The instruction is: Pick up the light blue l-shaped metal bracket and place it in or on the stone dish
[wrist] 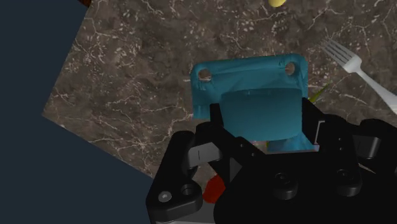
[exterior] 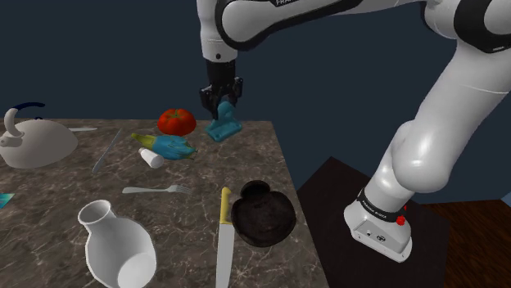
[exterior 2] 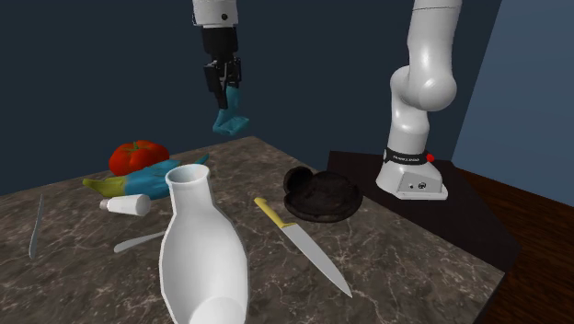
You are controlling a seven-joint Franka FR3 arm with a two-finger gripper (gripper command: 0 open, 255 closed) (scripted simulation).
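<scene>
Bracket first: the teal-blue L-shaped bracket hung in the air, clear of the surface, above its far corner on the stand's side. In the wrist view one flange with two holes pointed away from the hand while the other flange sat between the black fingers. The end effector was clamped on the bracket, pointing straight down, with marbled stone and a stretch of the surface's edge below it.

Judged from that, the pick-up looked done and the carry to the dish was the step in hand. The next move would call for a travel along the stand-side edge toward the near end, keeping height, until the bracket hung over the dish. It would then need a lowering and a release close to the dish's floor, so that the piece would not bounce out.

The dark stone dish sat at the stand-side edge, about midway along it, shallow and with nothing in it. A yellow-handled knife lay just beside the dish on the side away from the stand, so the descent should stay centred. Farther in, toward the near edge, was a white vase; what it held I could not tell. A white kettle stood by the edge opposite the stand. A tomato rested at the far edge near the bracket, and a fork lay mid-surface.
</scene>
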